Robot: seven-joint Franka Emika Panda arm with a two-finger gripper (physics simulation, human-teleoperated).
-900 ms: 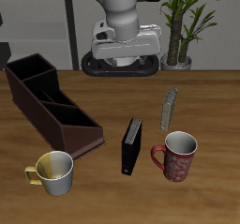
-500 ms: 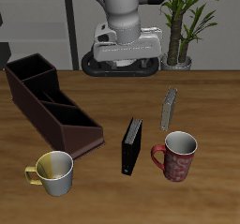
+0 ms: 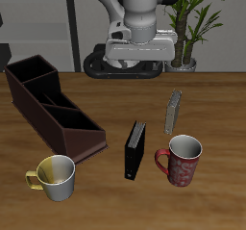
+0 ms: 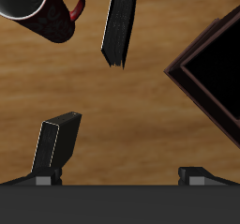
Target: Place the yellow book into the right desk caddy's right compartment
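Note:
The yellow book (image 3: pixel 174 110) stands upright on the table, thin with a greyish-tan cover, behind the red mug. It also shows in the wrist view (image 4: pixel 56 143). The right desk caddy (image 3: pixel 53 109) is a long dark reddish-brown box with dividers, lying at an angle on the far side of the table from the book; one corner shows in the wrist view (image 4: pixel 211 68). My gripper (image 3: pixel 140 53) hangs high above the table's back, apart from everything. In the wrist view the gripper (image 4: pixel 117 176) is open and empty, its fingertips (image 4: pixel 42 178) wide apart.
A black book (image 3: pixel 135 149) stands upright mid-table, also in the wrist view (image 4: pixel 120 23). A red mug (image 3: pixel 183 160) sits near the front edge, in front of the yellow book. A pale yellow mug (image 3: pixel 56 176) sits in front of the caddy. A potted plant (image 3: pixel 192 22) stands at the back.
The arm and gripper have shifted sideways at the table's back, toward the plant and the yellow book's side. Nothing on the table has moved.

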